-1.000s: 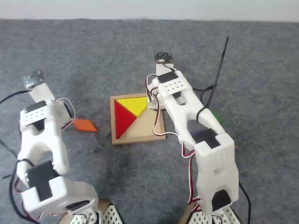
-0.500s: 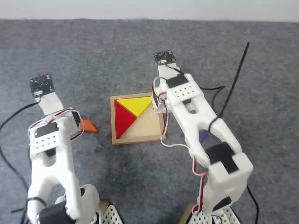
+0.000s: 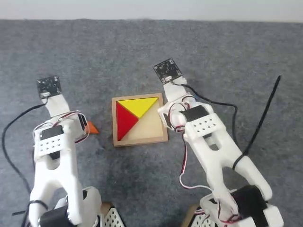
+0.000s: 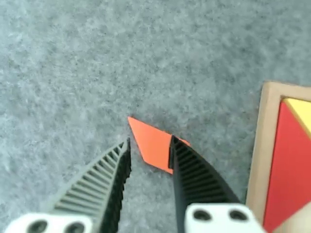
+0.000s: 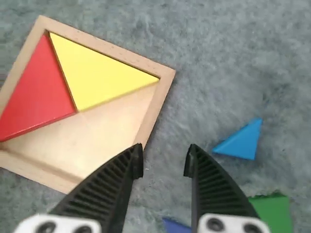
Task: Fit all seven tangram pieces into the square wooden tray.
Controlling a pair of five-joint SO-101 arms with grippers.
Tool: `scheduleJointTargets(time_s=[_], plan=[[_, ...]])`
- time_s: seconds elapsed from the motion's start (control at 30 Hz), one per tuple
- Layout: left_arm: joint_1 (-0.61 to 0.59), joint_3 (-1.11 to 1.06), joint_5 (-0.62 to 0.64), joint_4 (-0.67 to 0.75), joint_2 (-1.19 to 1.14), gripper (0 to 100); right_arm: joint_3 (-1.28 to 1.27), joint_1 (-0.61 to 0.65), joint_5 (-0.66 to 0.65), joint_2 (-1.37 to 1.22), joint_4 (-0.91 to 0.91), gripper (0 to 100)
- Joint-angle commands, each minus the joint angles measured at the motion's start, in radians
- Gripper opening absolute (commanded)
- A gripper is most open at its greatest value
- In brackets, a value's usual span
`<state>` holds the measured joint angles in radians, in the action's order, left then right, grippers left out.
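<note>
The square wooden tray [image 3: 140, 138] lies mid-table with a red triangle [image 3: 124, 122] and a yellow triangle [image 3: 137, 106] fitted in it; the rest of its floor is bare. My left gripper [image 4: 149, 142] is open low over the carpet, its tips on either side of the orange parallelogram [image 4: 153, 141], which lies flat left of the tray. My right gripper [image 5: 164, 153] is open and holds nothing, above the carpet just off the tray's rim [image 5: 163, 94]. A blue triangle [image 5: 240, 141], a green piece [image 5: 269, 208] and a dark blue piece [image 5: 176, 225] lie on the carpet beyond it.
Grey carpet covers the whole table. The left arm [image 3: 52, 142] hides most of the orange piece [image 3: 92, 128] from above. The right arm [image 3: 208, 137] stretches along the tray's right side and covers the loose pieces there. Cables trail beside both arms.
The left arm has swung up a little and over the orange parallelogram. The right arm has drawn back off the tray's right edge, uncovering the yellow triangle's corner.
</note>
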<state>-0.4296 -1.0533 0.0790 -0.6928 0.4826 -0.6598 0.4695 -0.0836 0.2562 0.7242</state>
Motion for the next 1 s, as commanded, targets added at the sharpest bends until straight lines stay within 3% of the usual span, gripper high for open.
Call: scheduleJointTargets(time_s=[0.0, 0.13, 0.23, 0.4, 0.53, 0.63, 0.73, 0.97], plan=[[0.009, 0.01, -0.014, 0.02, 0.041, 9, 0.023, -0.07, -0.017, 0.033, -0.002, 16.0], [0.009, 0.01, -0.02, 0.02, 0.041, 8, 0.095, -0.165, -0.012, -0.054, 0.059, 25.9], [0.011, 0.008, -0.034, 0.02, 0.041, 8, 0.127, -0.197, 0.008, -0.143, 0.038, 27.0], [0.012, 0.007, -0.038, 0.006, 0.041, 8, 0.199, -0.194, 0.207, -0.292, -0.015, 27.3], [0.034, 0.005, -0.04, -0.002, 0.041, 8, 0.29, -0.211, 0.288, -0.344, 0.096, 27.3], [0.038, 0.001, -0.041, -0.002, 0.041, 8, 0.348, -0.219, 0.235, -0.34, 0.24, 27.0], [0.038, -0.001, -0.041, 0.002, 0.041, 8, 0.397, -0.228, 0.087, -0.288, 0.398, 27.0], [0.04, -0.001, -0.064, 0.002, 0.041, 8, 0.14, -0.246, -0.213, 0.084, 0.44, 27.0]])
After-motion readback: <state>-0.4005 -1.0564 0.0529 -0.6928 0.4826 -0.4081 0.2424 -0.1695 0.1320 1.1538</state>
